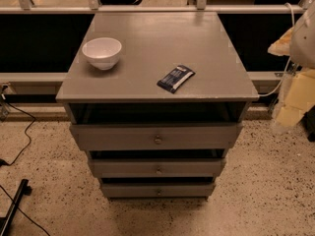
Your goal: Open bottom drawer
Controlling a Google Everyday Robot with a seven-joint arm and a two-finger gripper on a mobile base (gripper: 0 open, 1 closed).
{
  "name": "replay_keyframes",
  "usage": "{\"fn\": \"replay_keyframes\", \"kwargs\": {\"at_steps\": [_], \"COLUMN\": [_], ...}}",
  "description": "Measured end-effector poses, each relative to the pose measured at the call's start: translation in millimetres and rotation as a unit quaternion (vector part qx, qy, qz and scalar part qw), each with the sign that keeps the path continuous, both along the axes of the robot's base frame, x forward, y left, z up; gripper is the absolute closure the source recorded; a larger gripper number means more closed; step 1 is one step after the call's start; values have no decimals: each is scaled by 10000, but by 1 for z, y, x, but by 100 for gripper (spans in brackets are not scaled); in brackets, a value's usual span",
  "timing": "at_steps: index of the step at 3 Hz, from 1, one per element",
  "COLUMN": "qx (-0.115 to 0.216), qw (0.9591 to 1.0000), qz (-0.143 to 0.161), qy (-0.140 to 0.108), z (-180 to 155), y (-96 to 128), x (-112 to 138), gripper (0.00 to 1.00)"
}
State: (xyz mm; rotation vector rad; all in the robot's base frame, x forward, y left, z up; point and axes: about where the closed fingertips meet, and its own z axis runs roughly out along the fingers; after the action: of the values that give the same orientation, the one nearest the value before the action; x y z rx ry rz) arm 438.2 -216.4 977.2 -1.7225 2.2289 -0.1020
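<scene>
Facing the camera, bottom drawer [158,190], long axis left-right; fingers [294,100] at right edge, fully open.

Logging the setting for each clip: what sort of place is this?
Probably an office or lab building, not a home: speckled hard floor, a metal railing behind the grey cabinet, loose cables on the floor. The gripper hangs at the right edge, clear of the bottom drawer.

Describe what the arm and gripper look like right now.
The arm shows only at the right edge: a rounded, pale whitish shell. Below it the gripper, right of the cabinet, looks like blocky cream-yellow pieces. A thin pale cable runs past them. No markings are legible.
</scene>
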Motion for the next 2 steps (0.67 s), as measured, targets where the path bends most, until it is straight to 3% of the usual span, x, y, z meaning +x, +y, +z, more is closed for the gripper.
{"fn": "replay_keyframes", "kwargs": {"at_steps": [1, 2], "qx": [4, 377], "qw": [10000, 9992], "qz": [1, 105], "qy": [0, 68], "z": [0, -25], "y": [0, 0], "x": [0, 1], "gripper": [0, 0]}}
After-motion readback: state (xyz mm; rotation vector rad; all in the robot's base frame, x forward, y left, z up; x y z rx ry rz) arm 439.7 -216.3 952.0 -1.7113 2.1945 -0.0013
